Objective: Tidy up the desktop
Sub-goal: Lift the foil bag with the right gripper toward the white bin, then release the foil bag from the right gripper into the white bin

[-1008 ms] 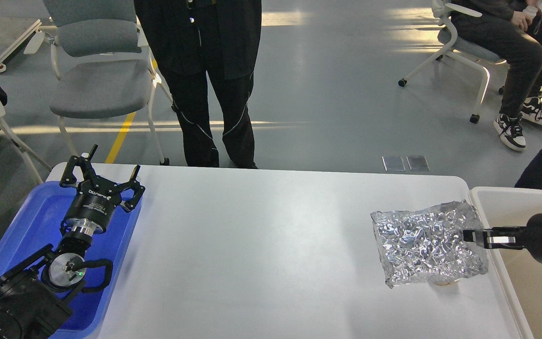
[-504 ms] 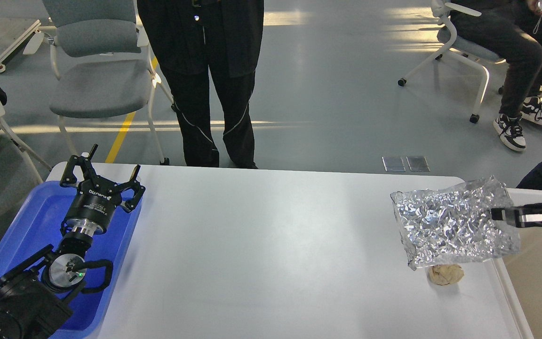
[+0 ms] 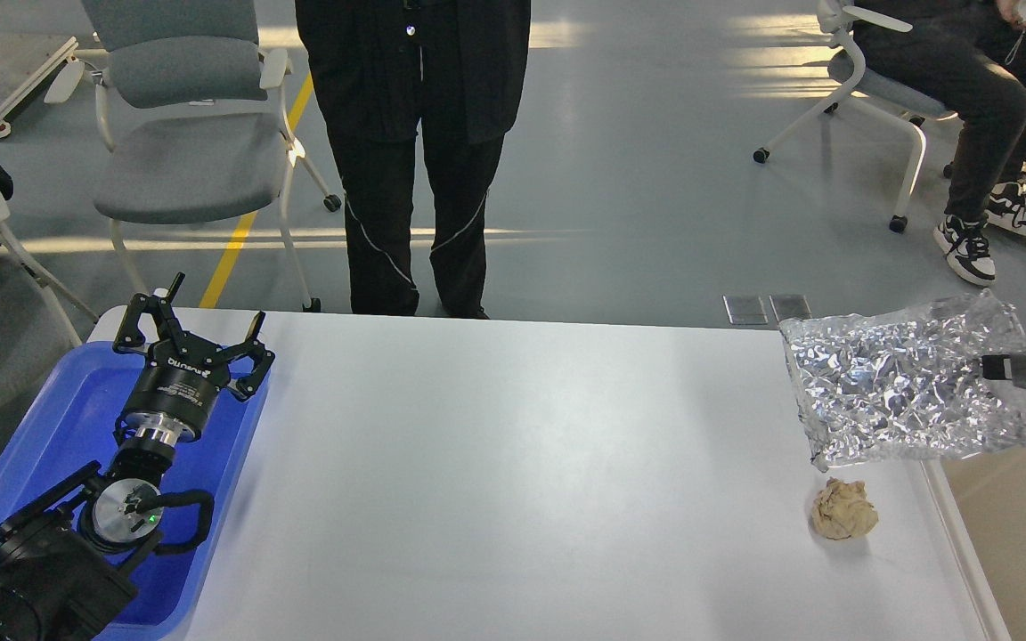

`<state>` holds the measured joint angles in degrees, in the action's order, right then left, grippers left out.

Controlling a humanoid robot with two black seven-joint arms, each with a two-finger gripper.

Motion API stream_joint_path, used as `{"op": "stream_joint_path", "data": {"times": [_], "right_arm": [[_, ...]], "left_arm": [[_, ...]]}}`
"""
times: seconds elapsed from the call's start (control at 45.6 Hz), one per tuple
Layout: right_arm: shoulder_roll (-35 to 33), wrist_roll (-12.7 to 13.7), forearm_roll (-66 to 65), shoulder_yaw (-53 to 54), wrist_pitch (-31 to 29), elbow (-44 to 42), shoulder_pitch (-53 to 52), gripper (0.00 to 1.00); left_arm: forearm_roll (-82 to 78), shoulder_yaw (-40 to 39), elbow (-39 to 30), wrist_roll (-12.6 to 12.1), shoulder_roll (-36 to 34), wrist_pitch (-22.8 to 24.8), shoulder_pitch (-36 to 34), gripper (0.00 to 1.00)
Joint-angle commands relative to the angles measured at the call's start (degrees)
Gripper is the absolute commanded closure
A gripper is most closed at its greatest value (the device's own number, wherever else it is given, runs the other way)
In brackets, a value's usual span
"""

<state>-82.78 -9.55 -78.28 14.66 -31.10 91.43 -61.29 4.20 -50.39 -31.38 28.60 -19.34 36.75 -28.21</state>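
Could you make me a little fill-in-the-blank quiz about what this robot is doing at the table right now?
1. The right end effector holds a sheet of crinkled ____.
2. The left end effector hangs open over a ____ tray.
3. The one thing lying on the desktop is a crumpled ____ ball.

Missing words: foil; blue; tan

This looks like a robotics lab or open test hall, though only part of it shows. A wide grey polished floor (image 3: 638, 178) with a yellow line (image 3: 250, 214) spreads behind the white desktop (image 3: 495, 481). Wheeled office chairs stand at 11 (image 3: 183, 125) and 1 o'clock (image 3: 878, 89), and an onlooker in black (image 3: 415, 151) stands at 12.
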Motion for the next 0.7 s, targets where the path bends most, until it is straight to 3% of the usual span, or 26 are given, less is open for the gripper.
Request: {"op": "stream_joint_path", "data": {"times": [0.0,0.241,0.438,0.68], "right_arm": [[-1.4,0.0,4.3,-1.7,0.4,-6.7,-0.1,1.00],[0.4,0.1,20.1,-9.6,6.2,-19.5,1.3,1.00],[1.0,-0.3,31.0,-14.5,11.8,-24.2,2.8,1.00],[1.5,-0.3,46.4,-15.5,13.5,-32.4,8.1,1.00]], "left_arm": [[0.0,0.0,0.0,0.1,0.0,0.0,0.0,0.00],[0.0,0.0,0.0,0.1,0.0,0.0,0.0,0.00],[0.0,0.0,0.0,0.0,0.0,0.0,0.0,0.00],[0.0,0.0,0.0,0.0,0.0,0.0,0.0,0.00]]}}
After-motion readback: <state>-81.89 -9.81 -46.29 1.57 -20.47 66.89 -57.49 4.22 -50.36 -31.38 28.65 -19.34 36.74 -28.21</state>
